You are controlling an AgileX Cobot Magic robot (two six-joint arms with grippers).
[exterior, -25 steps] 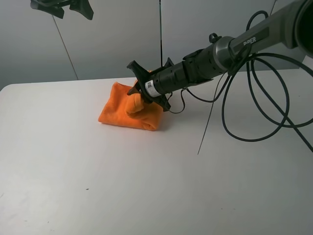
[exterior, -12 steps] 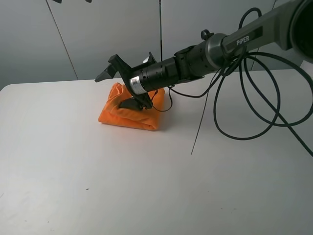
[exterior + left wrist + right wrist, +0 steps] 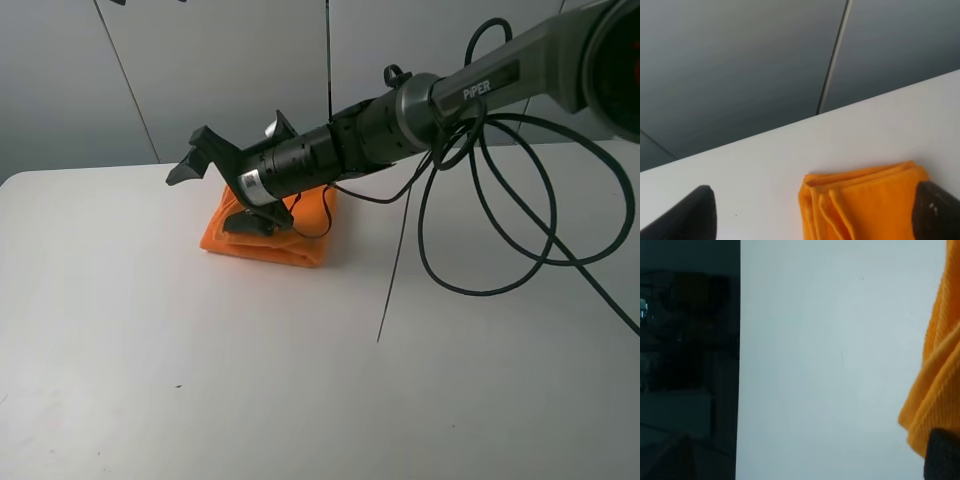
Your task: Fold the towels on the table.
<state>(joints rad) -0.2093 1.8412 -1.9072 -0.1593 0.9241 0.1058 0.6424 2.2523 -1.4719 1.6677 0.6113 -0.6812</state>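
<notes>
Currently I see the table [image 3: 200, 380], a broad matte white slab, filling the lower frame of the high view. Upper centre-left on it lies the towel [image 3: 300, 240], bright orange ribbed terry, folded into a thick squarish wad with stacked layered edges. My right gripper [image 3: 220, 195], black and hard, sits directly above the towel with jaws spread wide, holding nothing. My left gripper [image 3: 810, 210] also stands open, high above the table, holding nothing.
</notes>
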